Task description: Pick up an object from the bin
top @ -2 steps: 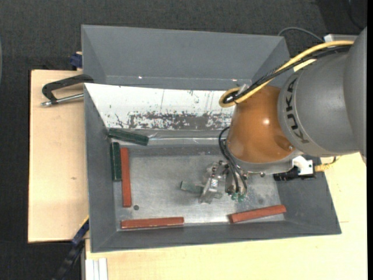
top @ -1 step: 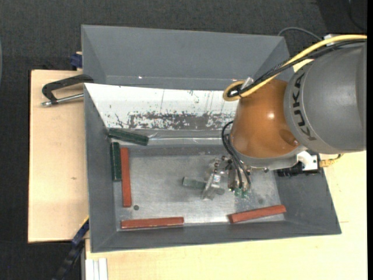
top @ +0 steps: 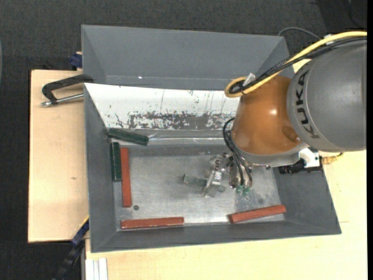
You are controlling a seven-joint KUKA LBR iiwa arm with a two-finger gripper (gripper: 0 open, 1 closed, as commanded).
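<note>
Grey metal is walling in a sparse scene as the KUKA arm's orange-covered wrist (top: pixel 265 124) is leaning over the bin (top: pixel 99 174), its claw (top: pixel 218 179) hanging low above the bare floor. Just beside the claw, on the side away from the wrist, a small grey-green piece (top: pixel 192 180) is lying flat on the metal. Whether the two are touching cannot be told, nor whether the claw is standing apart or together, since its tip is lost among cables and shadow. A red-brown bar (top: pixel 256 214) is lying near the claw, toward the front wall. A second red-brown bar (top: pixel 151 221), a third red-brown bar (top: pixel 125 179) and a dark green bar (top: pixel 128 136) are resting well apart from the claw, beyond the small piece. The piece is looking light, thin and stiff, and likely to skate on the smooth floor. Gripping it across its narrow width near the middle, coming squarely down, is appearing the safest hold.
</note>
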